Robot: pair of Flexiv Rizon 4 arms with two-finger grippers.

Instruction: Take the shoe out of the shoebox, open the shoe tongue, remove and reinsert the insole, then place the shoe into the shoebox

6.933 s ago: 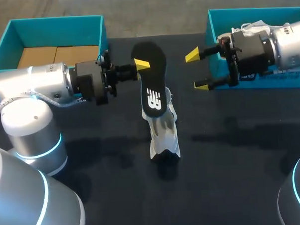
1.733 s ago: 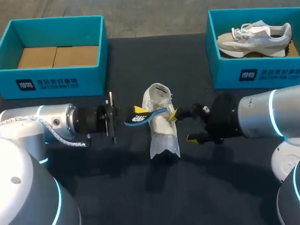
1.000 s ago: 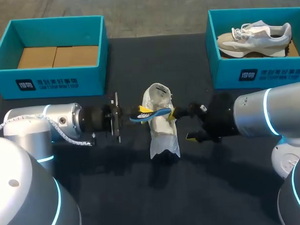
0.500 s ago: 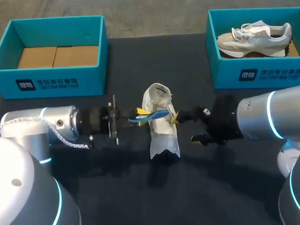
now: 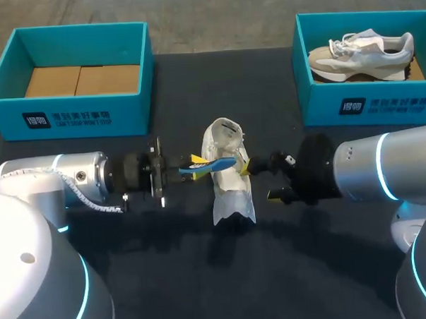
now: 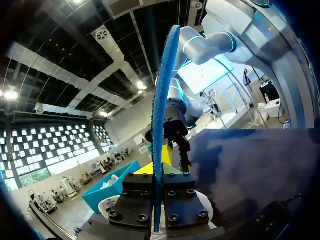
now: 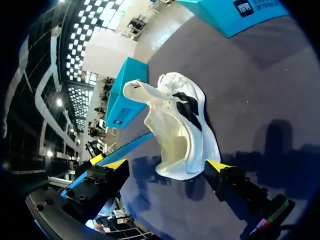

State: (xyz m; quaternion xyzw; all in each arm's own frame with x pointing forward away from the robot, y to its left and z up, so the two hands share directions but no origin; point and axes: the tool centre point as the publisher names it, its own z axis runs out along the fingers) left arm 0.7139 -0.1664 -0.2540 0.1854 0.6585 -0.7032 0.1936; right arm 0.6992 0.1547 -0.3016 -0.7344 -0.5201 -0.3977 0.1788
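Well, the left hand (image 5: 195,162) pinches the insole (image 5: 212,165) over the shoe (image 5: 229,183) on the worktop (image 5: 310,268); the right hand (image 5: 258,180) is spread beside it; a crooked push might bend the insole or tip the shoe.

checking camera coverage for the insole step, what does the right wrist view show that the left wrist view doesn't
Only the right wrist view: the white sneaker whole, standing on the table with its mouth open and tongue sticking out, ahead of the right gripper, whose fingers are open. Only the left wrist view: the left gripper shut on the thin blue-edged insole, seen edge-on, with the silver right arm beyond it. Both: the insole and the dark table.
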